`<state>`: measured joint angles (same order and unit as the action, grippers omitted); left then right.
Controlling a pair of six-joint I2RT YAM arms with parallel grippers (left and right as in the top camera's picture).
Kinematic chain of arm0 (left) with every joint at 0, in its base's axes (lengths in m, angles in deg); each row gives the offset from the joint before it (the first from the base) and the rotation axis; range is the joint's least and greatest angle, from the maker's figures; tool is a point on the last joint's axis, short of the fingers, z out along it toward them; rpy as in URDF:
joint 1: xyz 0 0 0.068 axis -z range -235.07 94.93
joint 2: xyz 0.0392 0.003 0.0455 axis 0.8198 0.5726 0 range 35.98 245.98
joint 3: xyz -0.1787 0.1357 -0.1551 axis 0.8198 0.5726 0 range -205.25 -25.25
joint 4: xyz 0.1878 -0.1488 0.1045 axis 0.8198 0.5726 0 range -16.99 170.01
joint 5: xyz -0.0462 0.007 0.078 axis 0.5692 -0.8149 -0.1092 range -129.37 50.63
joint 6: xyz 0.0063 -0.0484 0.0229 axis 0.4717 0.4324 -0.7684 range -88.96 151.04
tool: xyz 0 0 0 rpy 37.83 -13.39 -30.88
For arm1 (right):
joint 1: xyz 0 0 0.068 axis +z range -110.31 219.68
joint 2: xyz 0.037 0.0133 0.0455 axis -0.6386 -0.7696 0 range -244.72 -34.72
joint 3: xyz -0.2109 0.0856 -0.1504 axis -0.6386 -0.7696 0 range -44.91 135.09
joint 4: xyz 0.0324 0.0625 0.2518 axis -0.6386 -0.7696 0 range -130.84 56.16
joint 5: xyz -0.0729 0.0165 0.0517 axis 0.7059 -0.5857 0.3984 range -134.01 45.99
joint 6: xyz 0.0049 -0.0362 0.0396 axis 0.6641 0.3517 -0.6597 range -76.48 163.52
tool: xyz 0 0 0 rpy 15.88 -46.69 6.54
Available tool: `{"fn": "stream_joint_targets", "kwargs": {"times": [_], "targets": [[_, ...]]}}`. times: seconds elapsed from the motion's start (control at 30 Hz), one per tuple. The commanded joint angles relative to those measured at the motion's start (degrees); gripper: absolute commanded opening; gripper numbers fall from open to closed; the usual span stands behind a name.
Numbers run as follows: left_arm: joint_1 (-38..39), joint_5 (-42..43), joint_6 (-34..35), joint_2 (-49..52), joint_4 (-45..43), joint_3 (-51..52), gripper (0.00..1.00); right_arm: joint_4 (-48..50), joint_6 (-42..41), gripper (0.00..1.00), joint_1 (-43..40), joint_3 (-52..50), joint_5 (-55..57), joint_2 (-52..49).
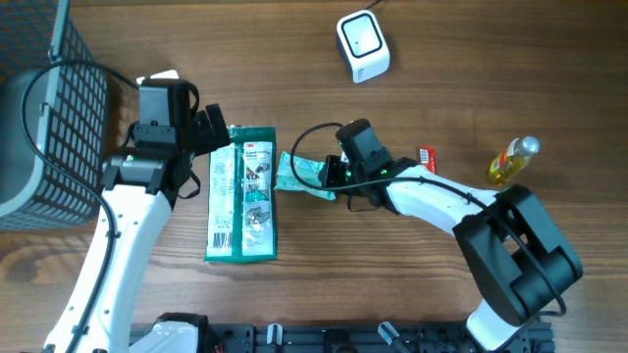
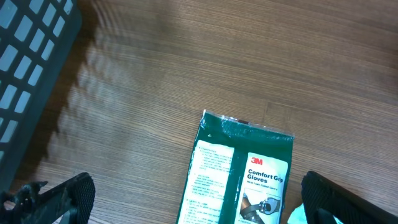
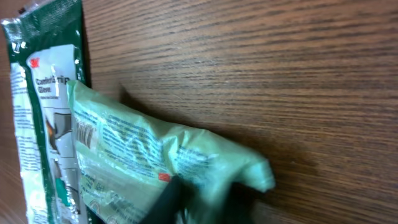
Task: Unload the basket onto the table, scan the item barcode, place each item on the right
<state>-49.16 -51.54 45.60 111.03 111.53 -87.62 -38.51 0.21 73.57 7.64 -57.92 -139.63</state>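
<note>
A: Green glove pack (image 1: 242,196) lies flat at the left. The left gripper (image 1: 213,130) hovers at its top end, jaws wide apart and empty.

B: And the item?

A: Pale green pouch (image 1: 299,176), touching the pack's right edge. The right gripper (image 1: 334,175) is clamped on its right end.

B: Lift straight up so the pack isn't dragged along, then turn the print toward the white scanner (image 1: 363,45).

A: It's soft, crinkled film with small print; a barcode shows near its left end.

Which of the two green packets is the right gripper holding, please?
The smaller, pale mint packet: the right gripper is shut on its edge, while the larger dark green 3M gloves pack lies ungripped.
</note>
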Motion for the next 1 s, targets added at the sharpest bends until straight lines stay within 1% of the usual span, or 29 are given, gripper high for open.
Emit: {"fn": "stream_joint_targets", "kwargs": {"times": [0.0, 0.13, 0.23, 0.27, 0.37, 0.43, 0.6, 0.67, 0.77, 0.83, 0.97], "targets": [[-0.24, -0.33, 0.9, -0.15, -0.17, -0.66, 1.0, -0.31, 4.42, 0.06, -1.27, 0.26, 0.11, 0.7], [-0.24, -0.33, 0.9, -0.15, -0.17, -0.66, 1.0, -1.6, 12.2, 0.06, -3.23, 0.26, 0.15, 8.11], [-0.24, -0.33, 0.9, -0.15, -0.17, -0.66, 1.0, -3.23, 27.67, 0.04, -3.28, 0.26, 0.11, 15.26], [-0.24, -0.33, 0.9, -0.15, -0.17, -0.66, 1.0, -4.55, 30.95, 0.04, -3.28, 0.26, 0.09, 17.29], [-0.24, -0.33, 0.9, -0.15, -0.17, -0.66, 1.0, -9.05, 36.57, 0.04, -3.32, 0.26, 0.09, 22.97], [-0.24, -0.33, 0.9, -0.15, -0.17, -0.66, 1.0, -11.76, 42.77, 0.04, -3.32, 0.26, -0.37, 27.1], [-0.24, -0.33, 0.9, -0.15, -0.17, -0.66, 1.0, -16.79, 58.99, 0.04, -3.32, 0.26, -7.63, 34.05], [-0.24, -0.33, 0.9, -0.15, -0.17, -0.66, 1.0, -18.01, 61.37, 0.04, -3.32, 0.26, -8.22, 36.57], [-0.24, -0.33, 0.9, -0.15, -0.17, -0.66, 1.0, -19.39, 61.66, 0.05, -3.32, 0.26, -8.24, 39.04], [-0.24, -0.33, 0.9, -0.15, -0.17, -0.66, 1.0, -21.09, 64.43, 0.04, -3.32, 0.26, -8.76, 39.52], [-0.24, -0.33, 0.9, -0.15, -0.17, -0.66, 1.0, -22.64, 62.62, 0.04, -3.32, 0.26, -8.79, 39.47]]}}
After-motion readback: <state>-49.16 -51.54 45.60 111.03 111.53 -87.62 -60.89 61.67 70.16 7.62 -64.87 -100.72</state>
